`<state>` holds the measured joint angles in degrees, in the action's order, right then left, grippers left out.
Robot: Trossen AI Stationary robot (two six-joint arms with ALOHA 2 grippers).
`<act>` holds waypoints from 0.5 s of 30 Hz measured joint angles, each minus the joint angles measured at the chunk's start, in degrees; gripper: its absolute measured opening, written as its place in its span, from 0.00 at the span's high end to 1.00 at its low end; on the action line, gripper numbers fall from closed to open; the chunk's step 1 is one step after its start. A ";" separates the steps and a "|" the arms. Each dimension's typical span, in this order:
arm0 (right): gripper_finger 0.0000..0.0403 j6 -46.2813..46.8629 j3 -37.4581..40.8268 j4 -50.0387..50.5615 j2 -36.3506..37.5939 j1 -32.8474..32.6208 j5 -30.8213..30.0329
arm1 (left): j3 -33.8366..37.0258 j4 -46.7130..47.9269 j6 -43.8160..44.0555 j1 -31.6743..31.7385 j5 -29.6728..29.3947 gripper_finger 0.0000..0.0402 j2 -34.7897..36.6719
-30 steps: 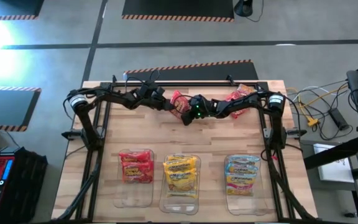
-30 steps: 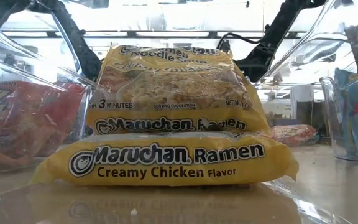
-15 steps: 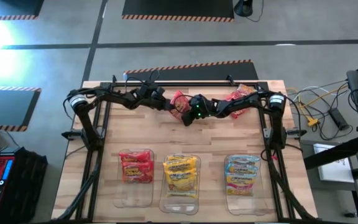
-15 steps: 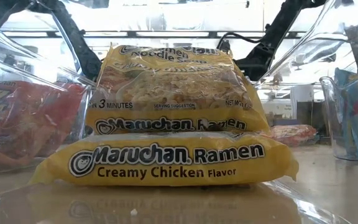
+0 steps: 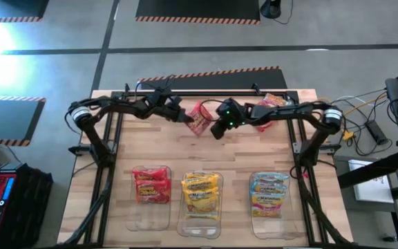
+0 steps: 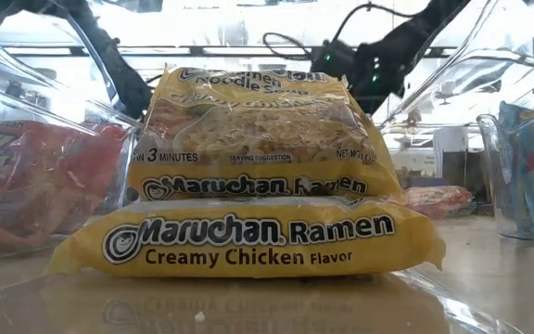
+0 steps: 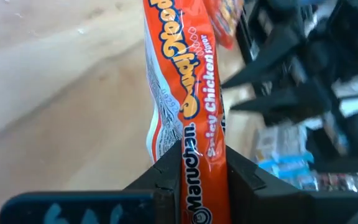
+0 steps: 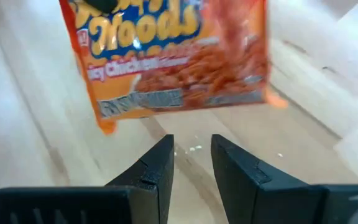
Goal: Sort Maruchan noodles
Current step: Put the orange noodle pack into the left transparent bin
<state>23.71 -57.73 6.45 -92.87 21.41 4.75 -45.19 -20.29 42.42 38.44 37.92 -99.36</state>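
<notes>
An orange-red Maruchan noodles packet hangs over the far middle of the table, with my left gripper shut on it. My right gripper hovers just to its right, its fingers a little apart and nothing between them; the packet's printed face shows just beyond them. Another red packet lies flat at the far right, under my right arm. My left gripper pinches the packet's near end, by the Maruchan print, between its two fingers. The fingers come from the table's left, slanting a little down. The packet stands on edge and reaches away from the fingers, seemingly clear of the wood.
Three clear bins stand along the near edge: red packets in the left one, yellow ones in the middle, light blue ones in the right. The yellow stack fills the low view. Bare wood lies between bins and grippers.
My right gripper has risen and drawn back a little from the packet, toward the table's right. The packet has stayed at my left gripper, which has hardly moved.
</notes>
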 joint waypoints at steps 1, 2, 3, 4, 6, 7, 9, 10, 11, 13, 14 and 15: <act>0.76 -0.72 -0.01 1.28 1.18 0.00 -0.01 | 0.00 1.03 -0.22 -0.02 0.68 0.87 0.49; 0.76 -1.20 0.00 2.53 2.27 0.00 -0.03 | 0.00 1.95 -0.51 -0.28 1.41 0.87 0.95; 0.76 -1.67 0.01 3.01 3.24 0.00 -0.05 | 0.00 3.03 -0.83 -0.44 2.00 0.87 1.48; 0.76 -1.87 -0.01 3.51 4.18 0.00 -0.04 | 0.01 4.20 -0.96 -0.78 2.30 0.87 2.12; 0.76 -2.32 -0.03 4.81 5.79 0.00 -0.18 | 0.02 5.05 -1.12 -1.54 2.76 0.87 3.80; 0.76 -2.68 -0.03 4.84 6.41 0.00 -0.19 | 0.02 5.33 -1.23 -1.90 3.30 0.87 4.78; 0.76 -3.40 -0.02 5.36 7.62 0.00 -0.17 | 0.02 5.46 -1.23 -2.72 3.49 0.87 6.80; 0.76 -3.51 -0.03 5.69 8.03 0.00 -0.13 | 0.00 6.10 -1.20 -3.14 3.46 0.87 7.98; 0.76 -3.60 -0.03 5.66 8.35 0.00 -0.03 | 0.00 6.98 -1.17 -3.67 3.42 0.87 9.18; 0.76 -3.93 -0.03 6.88 9.07 0.00 0.21 | 0.00 8.92 -1.15 -4.94 3.20 0.87 11.63; 0.76 -4.11 -0.01 7.67 9.42 0.00 0.23 | 0.00 11.01 -1.03 -5.83 2.93 0.87 13.06; 0.76 -4.16 -0.03 8.18 9.81 0.00 0.23 | 0.00 12.93 -0.93 -6.82 2.78 0.87 14.33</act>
<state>19.55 -57.76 14.63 -83.06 21.41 4.97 -45.19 -7.36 41.49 31.62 40.70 -85.03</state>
